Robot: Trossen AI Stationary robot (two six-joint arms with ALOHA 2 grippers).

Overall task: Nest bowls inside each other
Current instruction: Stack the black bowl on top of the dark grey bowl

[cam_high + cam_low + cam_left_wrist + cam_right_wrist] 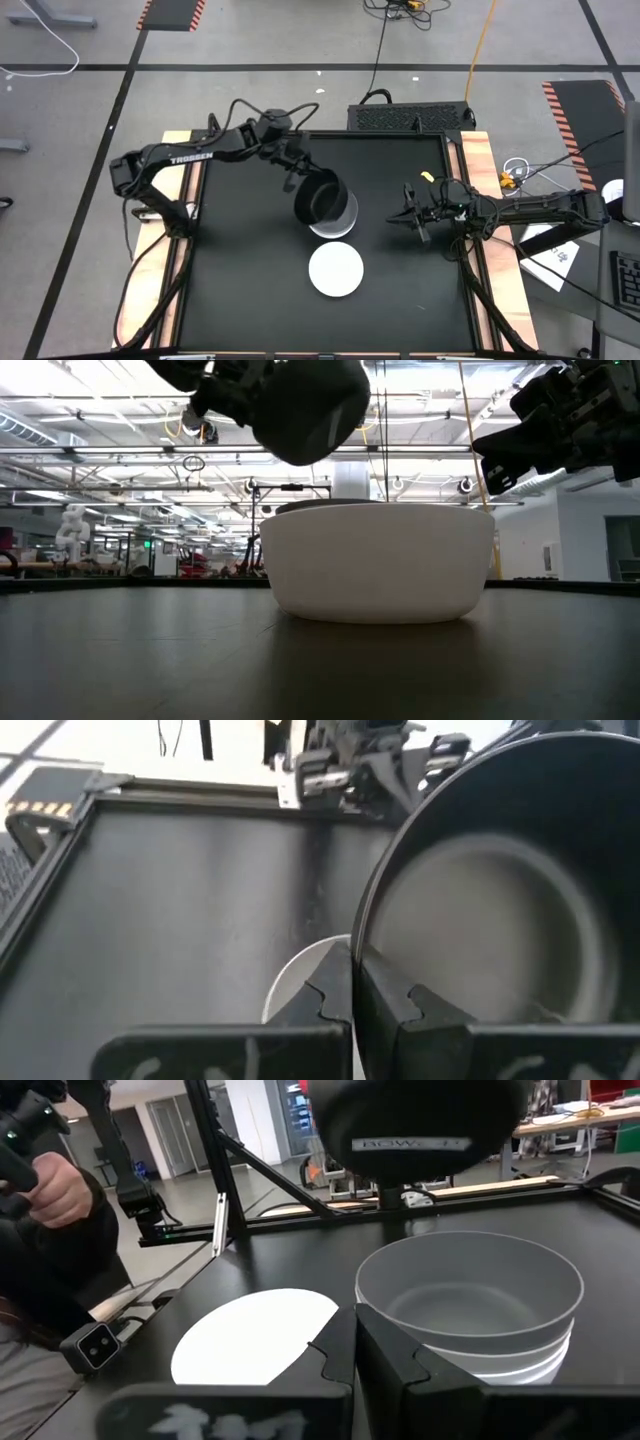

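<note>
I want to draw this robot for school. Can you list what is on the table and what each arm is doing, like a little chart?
Held bowl: round black plastic bowl, tilted, lifted above the table
Holder: left gripper, shut on the black bowl's rim
Under it: stack of white round bowls with a grey one on top
Also on table: another white round bowl, nearer the front edge
Right gripper: shut, empty, off to the stack's right
Surface: black table

A bowl held tilted (322, 199) hangs above the bowl stack (338, 222), another bowl (335, 270) just before it
</note>
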